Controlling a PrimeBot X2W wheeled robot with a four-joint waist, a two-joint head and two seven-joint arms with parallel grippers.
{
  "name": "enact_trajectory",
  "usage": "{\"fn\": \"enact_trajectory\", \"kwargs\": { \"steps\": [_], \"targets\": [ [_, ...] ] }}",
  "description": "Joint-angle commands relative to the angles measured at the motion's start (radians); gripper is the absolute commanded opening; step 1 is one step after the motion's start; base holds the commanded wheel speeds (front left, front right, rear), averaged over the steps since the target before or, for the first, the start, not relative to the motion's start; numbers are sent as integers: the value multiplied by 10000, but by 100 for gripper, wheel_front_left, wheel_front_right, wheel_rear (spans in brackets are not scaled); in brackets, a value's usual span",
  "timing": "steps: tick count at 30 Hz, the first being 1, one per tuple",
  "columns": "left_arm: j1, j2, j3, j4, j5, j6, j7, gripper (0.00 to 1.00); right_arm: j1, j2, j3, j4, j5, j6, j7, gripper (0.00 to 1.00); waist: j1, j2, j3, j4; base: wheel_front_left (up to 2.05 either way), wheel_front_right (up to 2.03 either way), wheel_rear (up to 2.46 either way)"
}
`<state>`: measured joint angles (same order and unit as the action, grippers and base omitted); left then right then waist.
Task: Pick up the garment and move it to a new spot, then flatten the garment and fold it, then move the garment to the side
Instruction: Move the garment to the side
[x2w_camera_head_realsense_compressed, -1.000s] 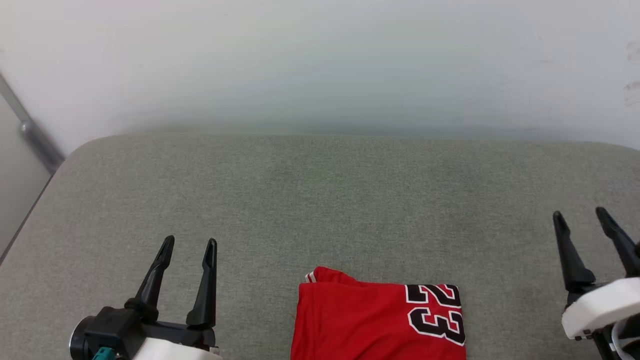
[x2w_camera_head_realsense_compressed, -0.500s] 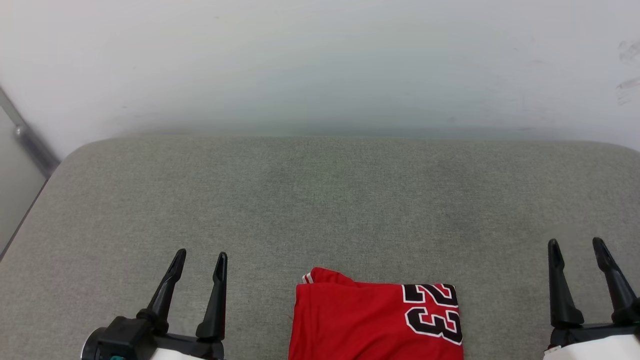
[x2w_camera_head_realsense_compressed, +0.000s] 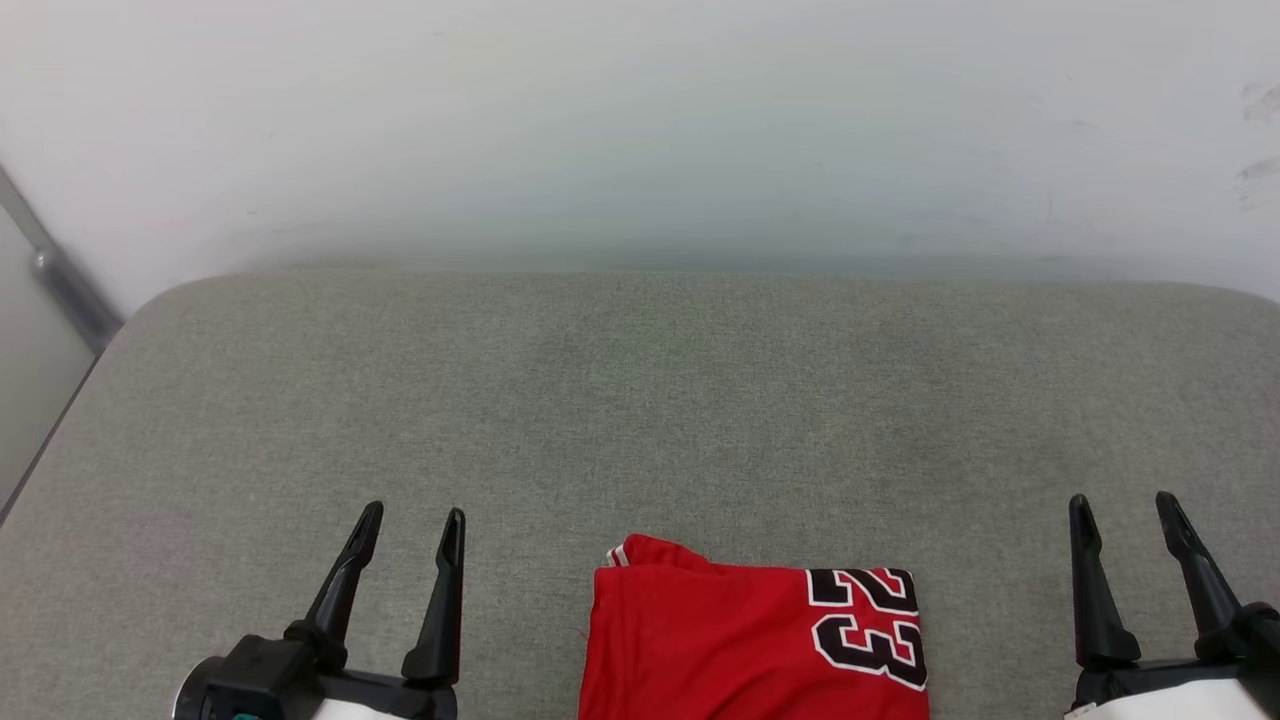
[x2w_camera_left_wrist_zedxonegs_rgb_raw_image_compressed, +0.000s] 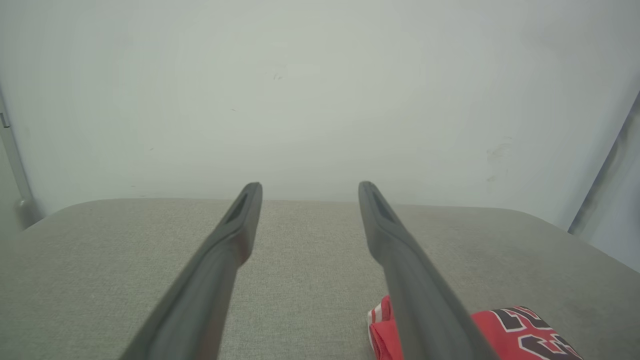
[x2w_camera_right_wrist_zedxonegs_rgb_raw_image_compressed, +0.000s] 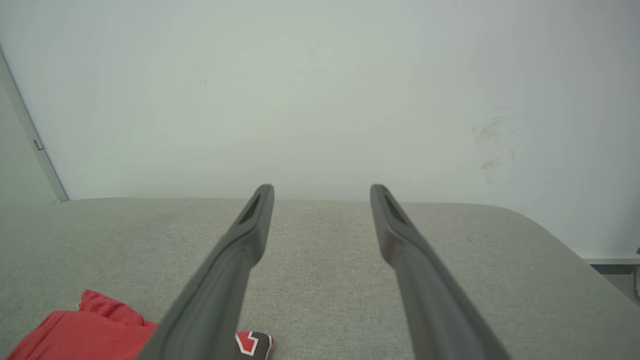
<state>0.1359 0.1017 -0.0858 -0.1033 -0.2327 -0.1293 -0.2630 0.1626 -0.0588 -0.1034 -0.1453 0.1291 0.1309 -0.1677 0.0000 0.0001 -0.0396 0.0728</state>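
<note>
Item 1, garment (x2w_camera_head_realsense_compressed: 750, 645): red shirt folded to a compact rectangle, lying flat on the grey cushion (x2w_camera_head_realsense_compressed: 640, 400) at the bottom centre of the head view and cut off by the lower edge. It has a black, white-edged "23" at its right end and a bit of red-and-white striped trim at its upper left corner. Item 2, left gripper (x2w_camera_head_realsense_compressed: 413, 513): lower left of the head view, 2 dark fingers spread and released, nothing between them, well apart from the garment's left edge. Item 3, right gripper (x2w_camera_head_realsense_compressed: 1121, 499): lower right, jaws likewise released and empty, well apart from the garment's right end. Item 4, wall (x2w_camera_head_realsense_compressed: 640, 130): pale and plain, behind the cushion, with a grey metal rail (x2w_camera_head_realsense_compressed: 60, 275) slanting at the upper left. Left wrist view adds: the striped corner and numeral end of the garment (x2w_camera_left_wrist_zedxonegs_rgb_raw_image_compressed: 520, 330) at lower right, partly behind the right-hand finger, and a grey strip (x2w_camera_left_wrist_zedxonegs_rgb_raw_image_compressed: 607, 175) down the frame's right edge. Right wrist view adds: the garment (x2w_camera_right_wrist_zedxonegs_rgb_raw_image_compressed: 85, 330) at lower left, scuff marks (x2w_camera_right_wrist_zedxonegs_rgb_raw_image_compressed: 492, 145) on the wall at the right, and a pale ledge (x2w_camera_right_wrist_zedxonegs_rgb_raw_image_compressed: 610, 260) past the cushion's rounded right corner.
</note>
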Motion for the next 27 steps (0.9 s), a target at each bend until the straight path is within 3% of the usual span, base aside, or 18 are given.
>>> {"fn": "enact_trajectory", "kwargs": {
  "steps": [1, 8, 12, 20, 23, 27],
  "targets": [
    [-58, -1, 2, -6, 26, -12, -21, 100, -110, 50, 17, 6, -1, -3, -2, 100, 0, -1, 4, 5, 0, 0, 0],
    [-122, 23, -76, -16, 26, -12, -21, 100, -41, 75, 131, -102, 53, -3, 257, 100, 0, -1, 54, 57, 0, 0, 0],
    [-146, 22, -122, -34, 3, -12, -21, 100, -21, -174, 336, -324, 95, -3, 1117, 100, 0, -1, 139, 144, 0, 0, 0],
    [-259, 88, -159, -89, -43, -12, -21, 100, 42, -746, 722, -962, 1024, -3, 5593, 100, 0, -1, 511, 434, 0, 0, 0],
    [-385, 87, -191, -97, -50, -12, -21, 100, -90, -527, 768, -1161, 1390, -3, 7232, 100, 0, -1, 754, 562, 0, 0, 0],
    [-601, 87, -301, -66, -23, -12, -21, 100, -368, -292, 689, -1021, 1494, -4, 8611, 100, 0, -1, 1090, 796, 0, 0, 0]
  ]
}}
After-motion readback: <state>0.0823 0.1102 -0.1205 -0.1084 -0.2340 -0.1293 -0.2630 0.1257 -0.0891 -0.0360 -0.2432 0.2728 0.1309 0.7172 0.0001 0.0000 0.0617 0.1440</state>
